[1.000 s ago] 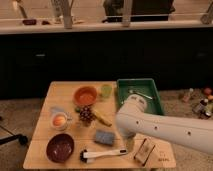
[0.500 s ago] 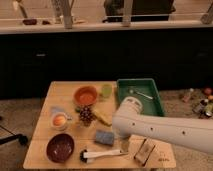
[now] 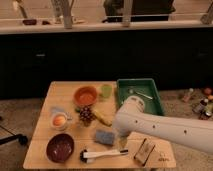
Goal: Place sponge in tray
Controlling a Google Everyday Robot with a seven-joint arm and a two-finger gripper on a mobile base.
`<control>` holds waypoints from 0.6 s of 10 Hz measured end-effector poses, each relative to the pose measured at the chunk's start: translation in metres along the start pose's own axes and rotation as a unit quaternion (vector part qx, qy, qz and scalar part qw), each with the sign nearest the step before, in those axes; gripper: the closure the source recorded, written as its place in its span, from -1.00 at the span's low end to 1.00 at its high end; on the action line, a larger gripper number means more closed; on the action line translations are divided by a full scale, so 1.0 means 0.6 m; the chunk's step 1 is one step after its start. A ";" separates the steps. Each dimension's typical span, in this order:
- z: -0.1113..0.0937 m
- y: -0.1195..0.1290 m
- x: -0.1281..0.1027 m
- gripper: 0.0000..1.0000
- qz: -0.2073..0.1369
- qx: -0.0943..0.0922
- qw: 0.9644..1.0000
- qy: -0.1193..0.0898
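Note:
The sponge [image 3: 104, 136], a small flat grey-blue pad, lies on the wooden table [image 3: 65, 90] near its front middle. The dark-green tray [image 3: 123, 98] stands at the table's back right, with a thin utensil lying inside it. My white arm [image 3: 165, 125] reaches in from the right and covers the tray's front part. My gripper [image 3: 121, 138] hangs at the arm's end, just right of the sponge and some way above the table. It is mostly hidden under the arm's wrist.
An orange bowl [image 3: 85, 95] and a green cup [image 3: 105, 90] stand left of the tray. A pinecone-like thing [image 3: 86, 115], a banana [image 3: 102, 118], a white cup [image 3: 60, 120], a dark red bowl [image 3: 60, 147], a white-handled brush [image 3: 102, 154] and a brown-and-black block [image 3: 145, 150] surround the sponge.
My arm has barely moved, with the gripper still next to the sponge. The objects on the table have not moved.

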 end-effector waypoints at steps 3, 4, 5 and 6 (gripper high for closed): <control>0.027 -0.025 -0.002 -0.60 0.079 0.000 0.995 -0.058; 0.041 -0.028 -0.003 -0.60 0.101 -0.001 0.992 -0.073; 0.054 -0.029 -0.008 -0.60 0.111 -0.004 0.991 -0.080; 0.066 -0.029 -0.018 -0.60 0.115 -0.009 0.990 -0.083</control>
